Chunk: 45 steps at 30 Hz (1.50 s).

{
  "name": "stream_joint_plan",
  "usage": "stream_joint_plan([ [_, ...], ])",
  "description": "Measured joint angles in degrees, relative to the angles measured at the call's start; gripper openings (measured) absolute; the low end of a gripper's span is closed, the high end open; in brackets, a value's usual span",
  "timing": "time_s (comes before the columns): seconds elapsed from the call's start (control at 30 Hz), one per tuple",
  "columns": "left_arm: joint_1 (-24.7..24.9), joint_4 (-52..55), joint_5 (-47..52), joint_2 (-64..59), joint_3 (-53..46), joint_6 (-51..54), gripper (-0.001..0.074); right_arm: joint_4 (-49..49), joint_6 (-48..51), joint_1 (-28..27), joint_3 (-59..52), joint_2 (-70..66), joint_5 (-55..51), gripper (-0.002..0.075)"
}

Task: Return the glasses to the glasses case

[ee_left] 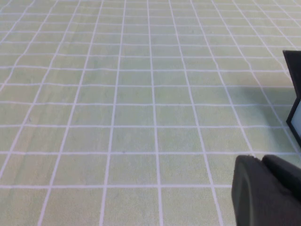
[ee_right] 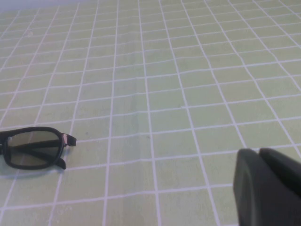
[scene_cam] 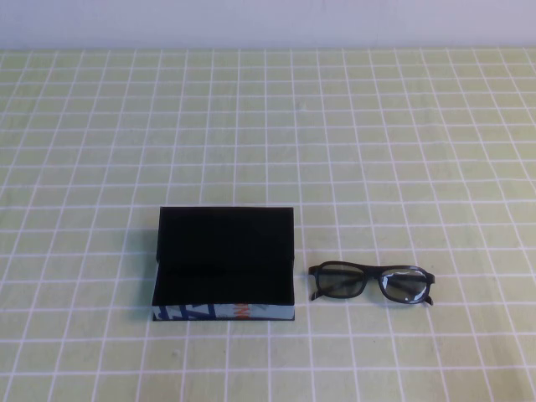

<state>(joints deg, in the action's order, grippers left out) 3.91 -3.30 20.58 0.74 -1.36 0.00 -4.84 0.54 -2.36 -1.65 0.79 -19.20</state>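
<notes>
The black glasses case [scene_cam: 224, 264] stands open on the checked cloth, lid raised, with its blue-white front edge and orange mark facing me. The black thick-rimmed glasses [scene_cam: 371, 283] lie flat just right of the case, apart from it. A corner of the case shows in the left wrist view [ee_left: 294, 92]. Part of the glasses shows in the right wrist view [ee_right: 33, 148]. My left gripper [ee_left: 261, 162] is shut and empty, away from the case. My right gripper [ee_right: 257, 155] is shut and empty, away from the glasses. Neither arm shows in the high view.
A green cloth with a white grid [scene_cam: 268, 126] covers the whole table. A pale wall runs along the far edge [scene_cam: 268, 21].
</notes>
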Motion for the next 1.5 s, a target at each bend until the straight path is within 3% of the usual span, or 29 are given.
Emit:
stream_joint_plan([
  [0.77, 0.0, 0.0, 0.0, 0.0, 0.0, 0.0, -0.0003, -1.7, 0.0, 0.0, 0.0, 0.0, 0.2, -0.0018],
  [1.0, 0.0, 0.0, -1.1, 0.0, 0.0, 0.0, -0.0003, -2.6, 0.0, 0.0, 0.0, 0.0, 5.9, -0.0018],
  [1.27, 0.0, 0.0, -14.5, 0.0, -0.1, 0.0, -0.0003, -2.8, 0.0, 0.0, 0.0, 0.0, 20.7, -0.0018],
  [1.5, 0.0, 0.0, -21.2, 0.0, -0.1, 0.0, -0.0003, -2.9, 0.0, 0.0, 0.0, 0.0, 24.2, -0.0018],
])
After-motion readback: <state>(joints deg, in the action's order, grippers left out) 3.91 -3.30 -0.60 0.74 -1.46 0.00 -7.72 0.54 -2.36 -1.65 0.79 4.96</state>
